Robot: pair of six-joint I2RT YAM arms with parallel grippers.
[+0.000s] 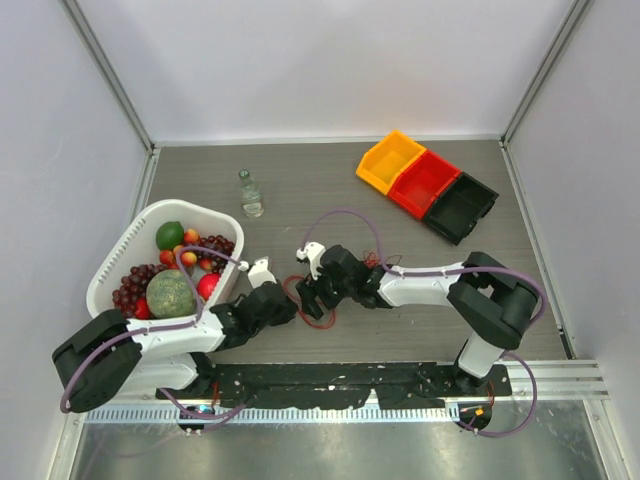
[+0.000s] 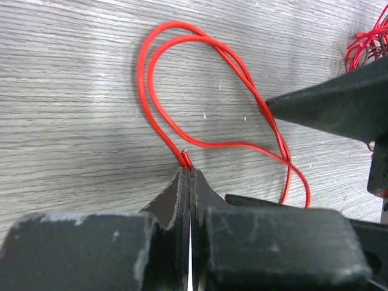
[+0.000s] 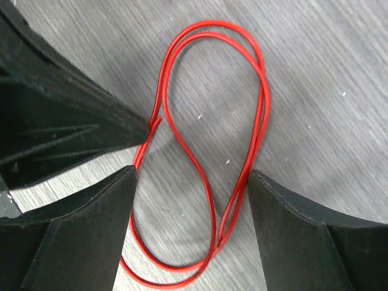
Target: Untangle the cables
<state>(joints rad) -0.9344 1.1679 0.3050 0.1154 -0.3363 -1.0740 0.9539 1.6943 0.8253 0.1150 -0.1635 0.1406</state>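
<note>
A thin red cable, doubled into a long loop, lies on the grey wood table between the two grippers. My left gripper is shut on the two red ends of this loop; its black tip also shows in the right wrist view. My right gripper is open just above the table, its fingers straddling the lower part of the loop without gripping it. In the top view the left gripper and the right gripper nearly meet. A small tangle of red and dark cables lies beside the right wrist and shows at the left wrist view's edge.
A white basket of fruit stands at the left. A small clear bottle stands behind it. Yellow, red and black bins sit at the back right. White walls enclose the table.
</note>
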